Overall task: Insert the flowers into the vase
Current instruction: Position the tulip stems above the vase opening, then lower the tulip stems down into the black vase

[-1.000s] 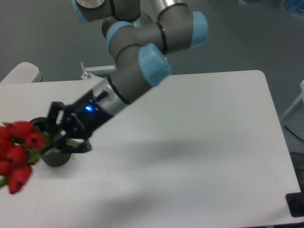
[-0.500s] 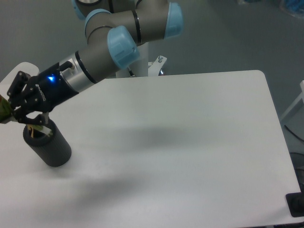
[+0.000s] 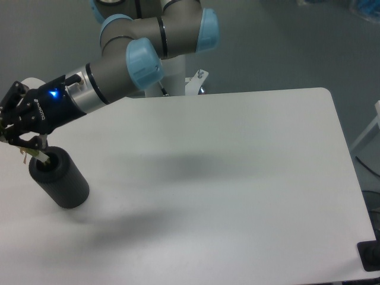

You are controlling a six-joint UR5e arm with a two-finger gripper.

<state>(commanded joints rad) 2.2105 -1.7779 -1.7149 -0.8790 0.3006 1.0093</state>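
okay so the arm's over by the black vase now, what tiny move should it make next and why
Probably ease the end effector down and slightly right. The pale stem ends sit at the left rim of the vase, not clearly down its hole, and the blooms are out of frame, so centring before lowering seems safest.

A white table with rounded corners. A black cylindrical vase stands upright on it, near the table's left edge.
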